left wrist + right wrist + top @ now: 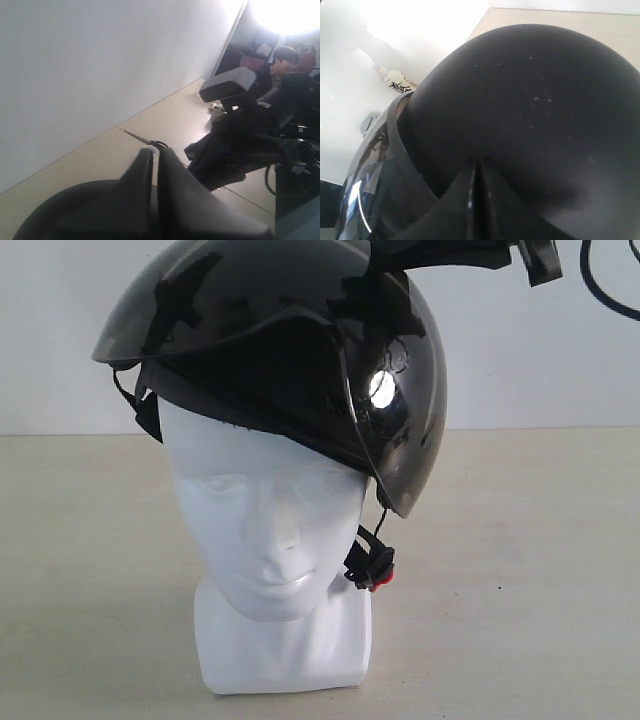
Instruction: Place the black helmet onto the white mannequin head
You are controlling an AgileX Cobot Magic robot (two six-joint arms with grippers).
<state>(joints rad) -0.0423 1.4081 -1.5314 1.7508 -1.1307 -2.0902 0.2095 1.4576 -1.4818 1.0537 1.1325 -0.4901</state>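
Observation:
The black helmet sits on the white mannequin head, tilted, with its smoky visor flipped up. Its chin strap hangs loose beside the cheek, and the red buckle dangles near the jaw. In the right wrist view my right gripper is shut, its tips touching the helmet's matte shell from above and holding nothing. My left gripper is shut and empty, at the helmet, its fingers right over the black shell. The exterior view does not show it.
The mannequin stands on a beige table before a white wall. My right arm reaches in at the top of the exterior view and also shows as the right arm in the left wrist view. A small bottle lies beyond the helmet.

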